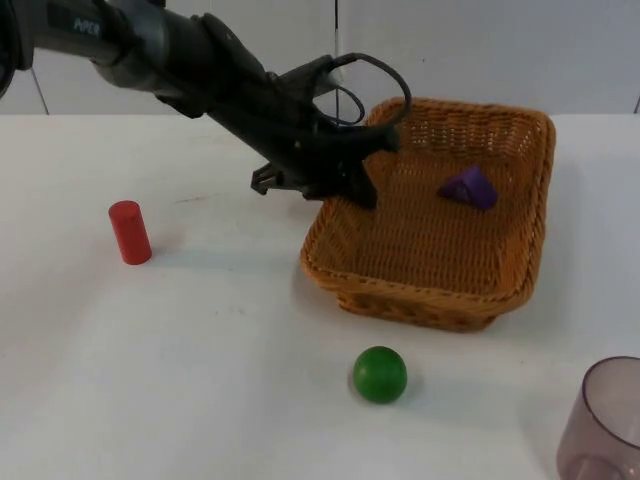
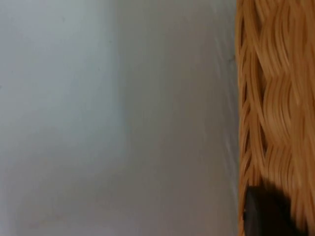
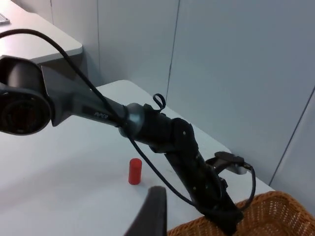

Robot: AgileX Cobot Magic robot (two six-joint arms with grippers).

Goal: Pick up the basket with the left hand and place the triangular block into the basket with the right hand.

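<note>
A woven orange basket (image 1: 420,295) stands right of the table's middle. A purple triangular block (image 1: 468,187) lies inside it near the far right. My left gripper (image 1: 352,185) is shut on the basket's left rim. The left wrist view has the wicker wall (image 2: 275,98) right against a black fingertip (image 2: 266,214). My right gripper (image 3: 153,211) is held up high off to the right. From there it looks back at the left arm, the left gripper (image 3: 224,216) and the basket's rim (image 3: 275,209).
A red cylinder (image 1: 129,232) stands upright at the left, also visible from the right wrist (image 3: 135,171). A green ball (image 1: 380,374) lies in front of the basket. A translucent purple cup (image 1: 605,420) stands at the near right corner.
</note>
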